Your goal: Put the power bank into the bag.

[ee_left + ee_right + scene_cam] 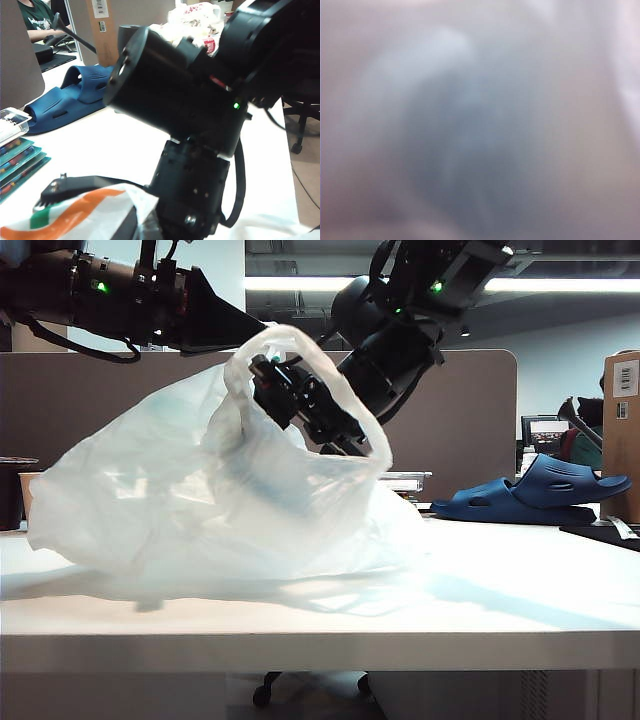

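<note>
Crinkled translucent white plastic of the bag (190, 500) fills the front of the tabletop (500, 590) in the exterior view, where the left end effector (262, 368) is clamped shut on a handle, holding the mouth up. The right end effector (335, 440) reaches down into the opening; its jaw spread and any load are hidden, and the power bank appears nowhere, so I judge the insertion underway but unconfirmed, with release and withdrawal remaining. The left wrist view shows the bag's orange-and-green logo, a blue sandal (70, 100) and stacked colourful cases (17, 160); the right wrist view shows only blurred plastic.
</note>
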Robot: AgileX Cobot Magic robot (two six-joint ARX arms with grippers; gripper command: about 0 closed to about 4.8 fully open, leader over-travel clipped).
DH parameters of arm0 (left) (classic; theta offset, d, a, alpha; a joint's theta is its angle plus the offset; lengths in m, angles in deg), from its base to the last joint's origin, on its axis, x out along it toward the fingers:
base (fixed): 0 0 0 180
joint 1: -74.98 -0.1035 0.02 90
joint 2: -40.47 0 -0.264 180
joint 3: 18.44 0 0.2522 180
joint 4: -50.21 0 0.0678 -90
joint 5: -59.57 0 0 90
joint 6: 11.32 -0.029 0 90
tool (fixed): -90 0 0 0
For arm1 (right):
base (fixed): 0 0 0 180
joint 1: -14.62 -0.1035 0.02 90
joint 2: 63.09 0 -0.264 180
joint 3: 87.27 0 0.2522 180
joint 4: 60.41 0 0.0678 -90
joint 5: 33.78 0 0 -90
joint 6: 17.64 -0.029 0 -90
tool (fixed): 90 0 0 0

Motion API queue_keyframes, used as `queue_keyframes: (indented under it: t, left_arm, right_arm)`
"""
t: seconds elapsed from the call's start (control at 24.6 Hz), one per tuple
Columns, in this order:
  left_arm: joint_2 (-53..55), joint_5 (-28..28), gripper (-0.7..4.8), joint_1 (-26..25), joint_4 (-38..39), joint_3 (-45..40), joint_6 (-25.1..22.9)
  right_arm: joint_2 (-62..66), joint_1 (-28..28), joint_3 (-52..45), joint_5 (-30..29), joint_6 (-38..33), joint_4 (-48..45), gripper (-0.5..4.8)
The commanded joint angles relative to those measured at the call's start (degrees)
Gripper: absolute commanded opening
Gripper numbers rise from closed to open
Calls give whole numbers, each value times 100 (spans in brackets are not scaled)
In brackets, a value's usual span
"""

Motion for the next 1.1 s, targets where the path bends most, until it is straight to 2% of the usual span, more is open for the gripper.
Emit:
queue_keyframes:
  t: [0.04, 0.37, 0.49, 0.57, 0.73, 0.98, 1.1]
  left_arm:
    - [-26, 4, -6, -4, -37, 15, 7]
    - [-26, -2, -6, -4, -52, 15, 7]
    - [-26, -142, -6, -4, -52, 15, 4]
    - [-24, -575, -6, -4, -33, 15, 4]
    - [-24, -1040, -6, -4, -31, 15, 4]
    - [-24, -1239, -6, -4, -28, 15, 7]
    - [-24, -1154, -6, -4, -33, 15, 9]
  right_arm:
    - [50, -55, 44, -116, -90, -286, 256]
    - [415, -210, 48, -153, -199, -682, 256]
    - [516, -260, 46, 227, -192, -678, 256]
    - [553, -271, 46, 286, -195, -638, 256]
    - [557, -271, 46, 286, -192, -535, 258]
    - [557, -271, 46, 614, -197, -525, 280]
    - [560, -271, 46, 719, -214, -522, 342]
